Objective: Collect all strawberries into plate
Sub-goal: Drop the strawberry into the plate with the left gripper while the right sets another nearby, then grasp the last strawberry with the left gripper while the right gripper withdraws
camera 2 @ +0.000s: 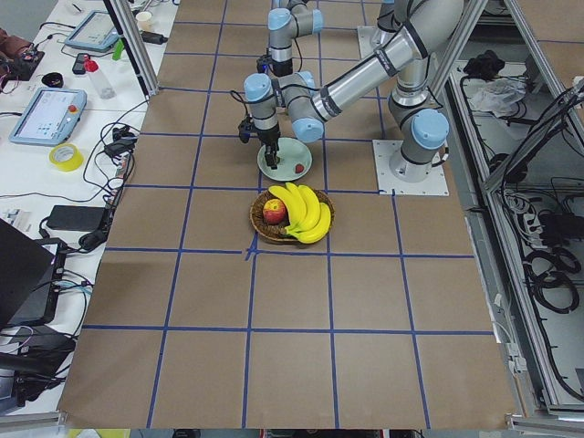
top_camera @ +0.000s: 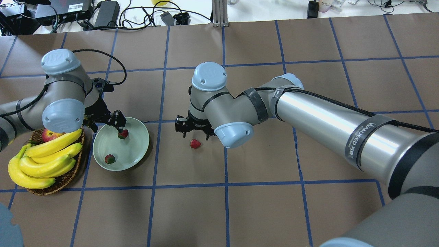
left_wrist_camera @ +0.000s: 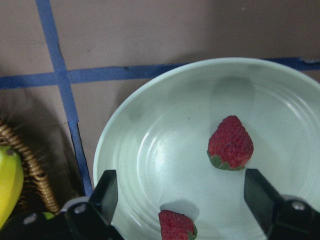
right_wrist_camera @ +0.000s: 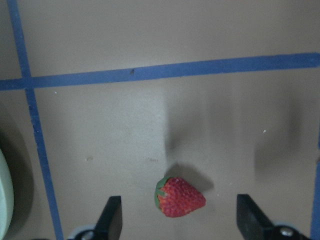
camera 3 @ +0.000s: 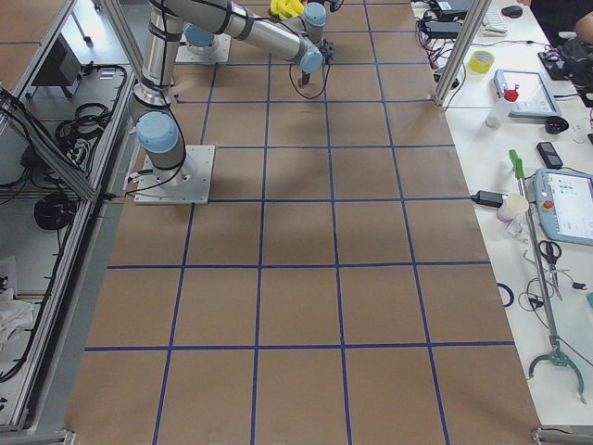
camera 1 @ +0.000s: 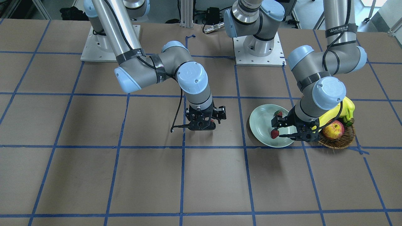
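two of the three berries were already in the plate [top_camera: 137,151], which sat on the table [top_camera: 260,192] just beside the basket [top_camera: 65,176] of bananas [top_camera: 44,161] and an apple [top_camera: 49,134]. one berry [left_wrist_camera: 230,144] lay on its side in the well. a second berry [left_wrist_camera: 176,226] showed at the lower edge of the left wrist view, between the two fingers but touching neither. the left gripper [left_wrist_camera: 180,192] hung low over the plate with its jaws spread wide and nothing in them. that pose read as a drop-off, with the gripper set over the well so a berry would land inside the rim rather than roll onto the paper. i could not tell whether the second berry lay at rest or was in the air.

the last berry [right_wrist_camera: 179,196] lay on bare table, apart from the plate and across a tape line toward the robot's right. the right gripper [right_wrist_camera: 180,215] stood above it, pointing down, jaws wide and empty, one finger to each side of the fruit. the wide opening probably gave room to straddle a small, soft, rounded thing without knocking it. the job looked two-thirds done. the step in hand seemed to be the right arm's release of that berry and its move away, then a carry to the plate by the left arm.
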`<control>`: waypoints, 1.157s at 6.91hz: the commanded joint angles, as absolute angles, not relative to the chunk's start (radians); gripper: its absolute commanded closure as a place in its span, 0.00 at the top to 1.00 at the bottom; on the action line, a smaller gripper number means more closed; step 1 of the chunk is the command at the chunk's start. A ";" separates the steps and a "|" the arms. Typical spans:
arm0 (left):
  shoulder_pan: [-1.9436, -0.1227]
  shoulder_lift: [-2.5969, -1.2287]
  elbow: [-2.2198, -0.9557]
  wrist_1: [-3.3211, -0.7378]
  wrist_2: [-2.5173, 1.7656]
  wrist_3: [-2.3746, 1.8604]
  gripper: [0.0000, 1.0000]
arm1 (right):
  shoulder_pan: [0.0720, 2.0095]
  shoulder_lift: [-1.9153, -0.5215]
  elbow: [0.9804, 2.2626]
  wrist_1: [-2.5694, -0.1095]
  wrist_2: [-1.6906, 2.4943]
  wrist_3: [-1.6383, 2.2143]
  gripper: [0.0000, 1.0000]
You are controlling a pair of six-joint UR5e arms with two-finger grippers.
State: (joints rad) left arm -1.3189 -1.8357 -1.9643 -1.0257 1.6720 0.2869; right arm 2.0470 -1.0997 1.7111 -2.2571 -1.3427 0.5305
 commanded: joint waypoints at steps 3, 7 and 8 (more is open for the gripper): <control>-1.421 -1.812 -1.945 -1.045 1.511 0.234 0.90 | 1.877 -1.375 1.698 -1.967 -1.563 0.409 1.00; -1.754 -1.873 -1.942 -0.925 1.468 -0.197 0.90 | 1.698 -1.519 1.524 -1.644 -1.637 0.184 1.00; -1.778 -1.900 -1.945 -0.892 1.463 -0.271 0.90 | 1.692 -1.522 1.487 -1.614 -1.626 0.181 1.00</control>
